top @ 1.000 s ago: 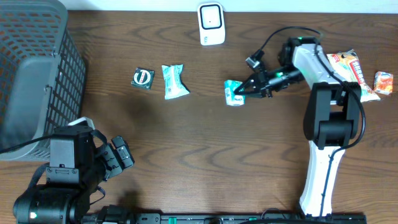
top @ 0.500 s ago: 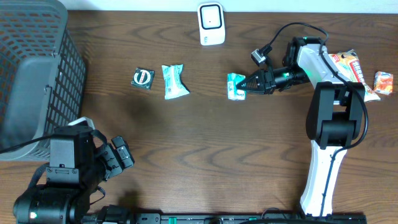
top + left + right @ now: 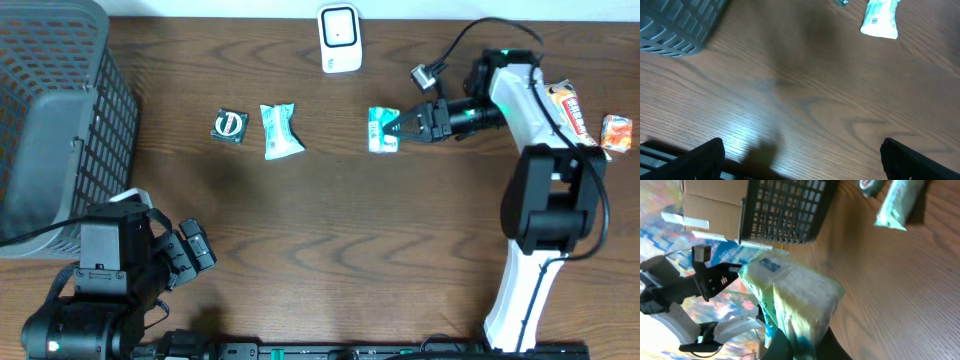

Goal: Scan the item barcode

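My right gripper (image 3: 400,127) was clamped tight on the right edge of the small teal packet (image 3: 380,131), right of centre in the upper half of the overhead frame. I could not tell whether the packet touched the table (image 3: 330,230). The white scanner (image 3: 340,39) stood at the top edge, up and to the left of the packet, with only bare wood between them.

Further left lay a second teal packet (image 3: 281,131), and just beside that a square dark item (image 3: 230,125). A dark mesh basket (image 3: 60,110) filled the upper left corner. Behind my right arm, at the right edge, sat a red-and-white snack bag (image 3: 560,105) and a small orange packet (image 3: 617,132). My left gripper (image 3: 195,250) hung at the lower left with its jaws wide apart, holding nothing.

The right wrist view showed the held packet (image 3: 795,295) close up, with a pale label printed in blue on top. My fingers (image 3: 782,347) pinched it from below, and a cardboard box (image 3: 715,195) stood past the basket, which the overhead view did not show. I could make out no barcode on the held packet. The left wrist view showed wood, the basket's corner and the second packet's printed face.
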{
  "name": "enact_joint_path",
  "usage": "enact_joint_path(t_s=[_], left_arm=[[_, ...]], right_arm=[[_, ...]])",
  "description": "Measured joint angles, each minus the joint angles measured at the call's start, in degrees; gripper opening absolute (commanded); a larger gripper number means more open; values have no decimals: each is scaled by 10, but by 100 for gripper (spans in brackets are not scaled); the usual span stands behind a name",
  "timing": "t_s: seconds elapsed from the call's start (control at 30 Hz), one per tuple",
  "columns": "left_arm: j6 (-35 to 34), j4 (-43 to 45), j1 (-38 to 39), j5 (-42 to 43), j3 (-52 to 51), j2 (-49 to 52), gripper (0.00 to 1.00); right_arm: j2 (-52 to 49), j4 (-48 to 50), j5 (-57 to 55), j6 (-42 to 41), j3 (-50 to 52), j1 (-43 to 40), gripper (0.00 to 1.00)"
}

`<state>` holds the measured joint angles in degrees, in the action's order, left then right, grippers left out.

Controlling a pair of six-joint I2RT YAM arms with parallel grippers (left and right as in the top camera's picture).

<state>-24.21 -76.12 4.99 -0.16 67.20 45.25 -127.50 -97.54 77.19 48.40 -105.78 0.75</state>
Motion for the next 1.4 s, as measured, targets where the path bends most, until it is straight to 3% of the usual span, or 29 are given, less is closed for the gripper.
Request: enact_joint_path(t_s=[1.4], left_arm=[[0,0,0,0,0,0,98]], right_arm=[[26,20,45,7,0,2,1]])
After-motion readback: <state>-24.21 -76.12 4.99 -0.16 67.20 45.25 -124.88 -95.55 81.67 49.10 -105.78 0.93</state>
